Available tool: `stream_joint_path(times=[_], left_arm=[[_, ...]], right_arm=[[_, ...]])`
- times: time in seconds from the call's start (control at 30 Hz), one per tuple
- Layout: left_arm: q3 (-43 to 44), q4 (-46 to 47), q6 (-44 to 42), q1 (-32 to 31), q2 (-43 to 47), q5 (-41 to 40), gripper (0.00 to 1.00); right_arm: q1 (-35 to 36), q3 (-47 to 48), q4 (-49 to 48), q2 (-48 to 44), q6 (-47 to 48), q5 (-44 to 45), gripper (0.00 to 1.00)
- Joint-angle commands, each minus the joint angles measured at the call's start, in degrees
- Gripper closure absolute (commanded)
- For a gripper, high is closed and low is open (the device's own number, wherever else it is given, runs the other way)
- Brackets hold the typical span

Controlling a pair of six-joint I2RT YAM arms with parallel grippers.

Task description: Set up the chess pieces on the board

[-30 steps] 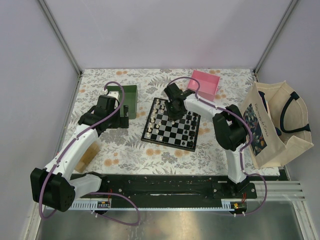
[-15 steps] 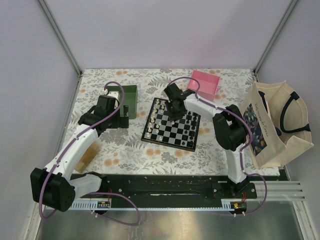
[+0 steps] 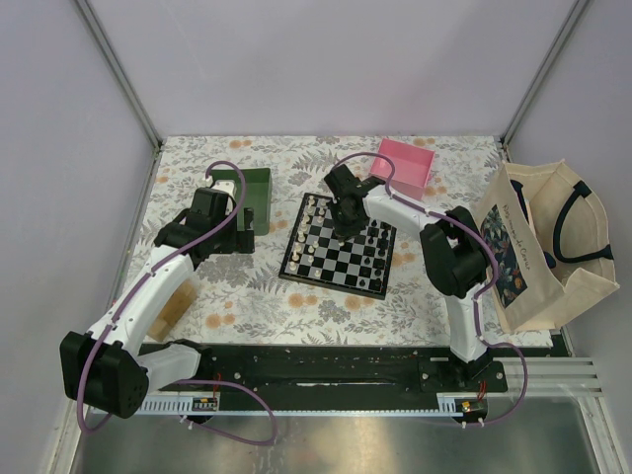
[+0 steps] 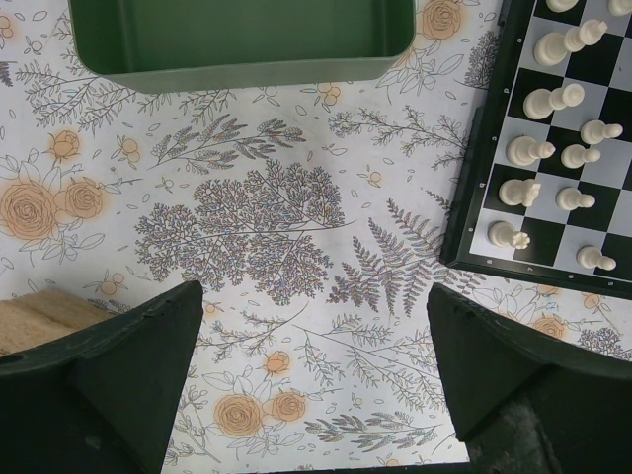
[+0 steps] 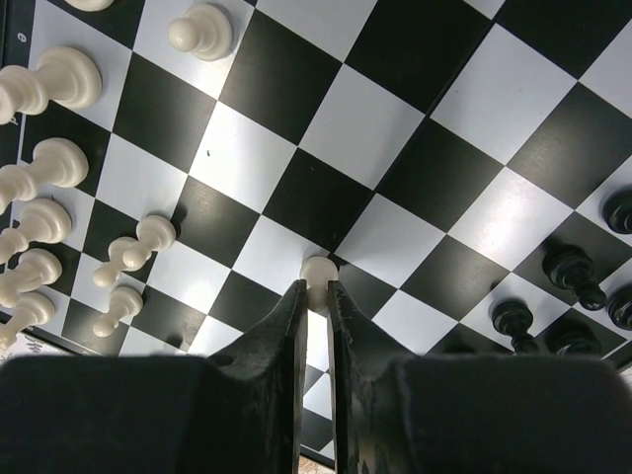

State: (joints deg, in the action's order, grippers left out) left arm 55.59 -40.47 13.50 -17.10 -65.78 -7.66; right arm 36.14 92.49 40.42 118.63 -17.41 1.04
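Note:
The checkered board (image 3: 341,252) lies at the table's middle, with cream pieces (image 3: 309,229) along its left side and black pieces (image 3: 375,252) along its right. My right gripper (image 3: 345,223) hangs over the board's far part, shut on a cream piece (image 5: 318,274) held between its fingertips above the squares. Cream pieces (image 5: 44,212) stand at the left and black pieces (image 5: 568,276) at the right in the right wrist view. My left gripper (image 3: 249,225) is open and empty over the tablecloth, left of the board; the board's corner (image 4: 553,158) with cream pieces shows at the right.
A green tray (image 3: 255,190) stands behind my left gripper and shows empty in the left wrist view (image 4: 242,39). A pink box (image 3: 405,166) stands behind the board. A cloth tote bag (image 3: 538,247) stands at the right edge. A wooden block (image 4: 39,316) lies at the left.

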Motion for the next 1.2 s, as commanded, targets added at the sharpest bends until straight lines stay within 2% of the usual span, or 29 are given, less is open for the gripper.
stream_joint_path(times=[0.0,0.47,1.17], left_arm=[[1.01,1.53,-0.40,0.40,0.12,0.89,0.01],[1.01,1.44,-0.40,0.40,0.21,0.89,0.01],[1.01,1.36,-0.57,0.40,0.12,0.72,0.01]], right_arm=[[0.51,3.05,0.53,-0.15,0.45,0.72,0.83],[0.77,15.88,1.23,7.14,-1.40,-2.97,0.83],[2.27,21.42,1.85,12.94,-2.01,-3.50,0.82]])
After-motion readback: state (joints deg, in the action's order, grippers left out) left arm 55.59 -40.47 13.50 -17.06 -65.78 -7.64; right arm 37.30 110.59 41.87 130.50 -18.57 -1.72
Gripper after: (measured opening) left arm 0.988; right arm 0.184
